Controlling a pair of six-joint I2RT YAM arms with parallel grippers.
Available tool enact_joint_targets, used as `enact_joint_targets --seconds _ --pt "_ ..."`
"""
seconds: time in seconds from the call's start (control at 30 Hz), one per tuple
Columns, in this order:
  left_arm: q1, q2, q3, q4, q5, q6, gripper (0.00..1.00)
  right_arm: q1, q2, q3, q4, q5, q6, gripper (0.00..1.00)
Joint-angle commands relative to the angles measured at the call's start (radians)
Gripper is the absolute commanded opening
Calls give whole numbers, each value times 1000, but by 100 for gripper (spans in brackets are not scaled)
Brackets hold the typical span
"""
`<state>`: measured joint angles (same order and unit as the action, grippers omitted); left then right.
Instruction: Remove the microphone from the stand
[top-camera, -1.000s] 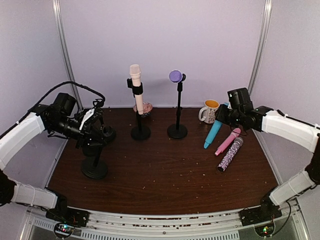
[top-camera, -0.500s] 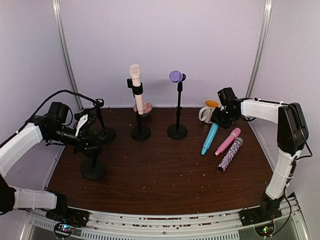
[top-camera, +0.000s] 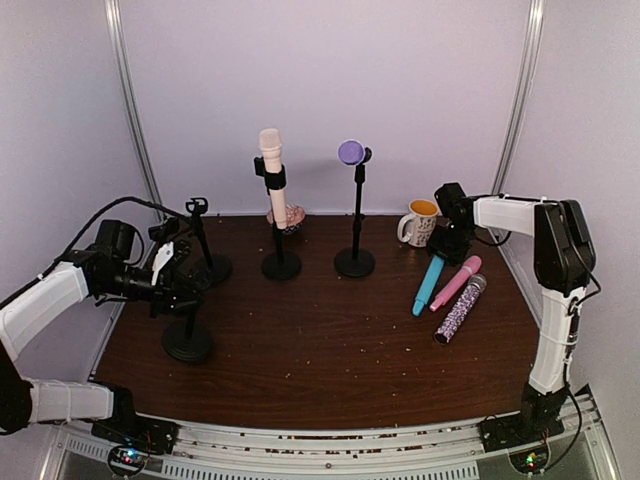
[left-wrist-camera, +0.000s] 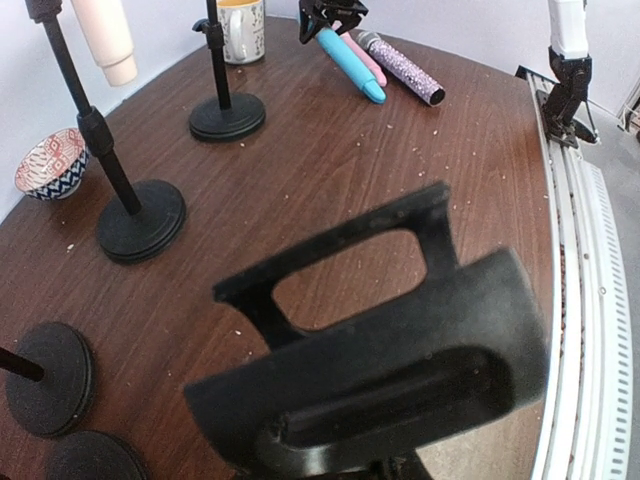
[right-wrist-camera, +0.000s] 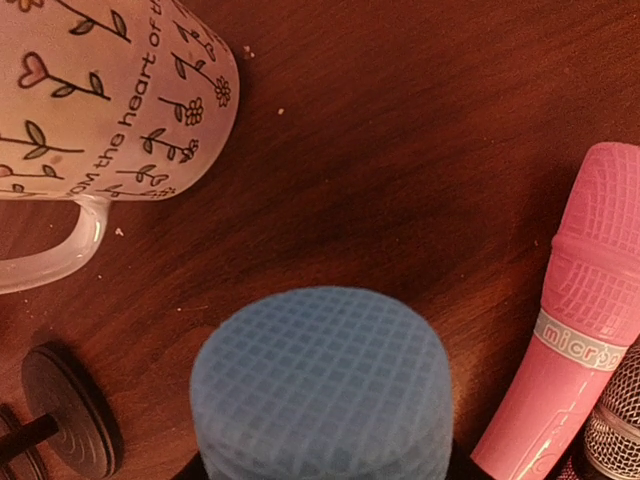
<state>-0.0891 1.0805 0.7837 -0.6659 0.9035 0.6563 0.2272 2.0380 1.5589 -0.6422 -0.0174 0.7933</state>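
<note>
Blue plastic marks the one we care about: the blue microphone (top-camera: 429, 284) lies flat on the table (top-camera: 330, 350) at about 2 o'clock, off any stand, with its grille head towards 1 o'clock and its tail towards 7. The right gripper (top-camera: 452, 243) sits over that head with its jaws grasping it. In the right wrist view the blue grille fills the bottom centre, right at the jaws.

Just beside it at 3 o'clock we see a pink microphone (top-camera: 456, 282), then a glittery microphone (top-camera: 461, 309), the three lying nearly parallel. At 11 o'clock from the blue head stands a flowered mug (top-camera: 420, 222), close but apart.

Towards 12 o'clock on the table, a middle stand (top-camera: 356, 240) carries a purple-headed microphone (top-camera: 350, 152). To its left a cream microphone (top-camera: 272, 175) is clipped upright on another, with a patterned bowl (top-camera: 293, 217) behind its base.

At the table's 9 o'clock the left gripper (top-camera: 178, 275) is clenched on the neck of a black stand (top-camera: 188, 338), whose empty clip (left-wrist-camera: 380, 340) looms in the left wrist view. A bare stand (top-camera: 203, 240) rises just behind it, at 1 o'clock.
</note>
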Motion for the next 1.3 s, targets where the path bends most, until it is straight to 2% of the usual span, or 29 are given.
enact_joint_targets --seconds 0.0,0.17,0.53,0.67,0.8,1.07,1.27 --pt "24 -8 -29 80 57 58 16 -8 23 3 1 11 31 34" --pt "70 5 -57 110 75 77 31 -8 30 -4 22 -6 48 40" --pt "135 64 -57 70 41 207 35 -9 34 -15 40 -20 61 43" --pt "139 61 -22 9 -10 263 49 -9 31 -3 27 -10 48 53" --pt "140 18 -9 -14 -50 276 56 -9 26 -5 28 -10 31 56" --pt "141 11 33 -96 -80 273 58 -8 16 2 13 2 28 59" --pt "141 7 39 -45 -108 213 48 15 -52 -21 35 27 11 55"
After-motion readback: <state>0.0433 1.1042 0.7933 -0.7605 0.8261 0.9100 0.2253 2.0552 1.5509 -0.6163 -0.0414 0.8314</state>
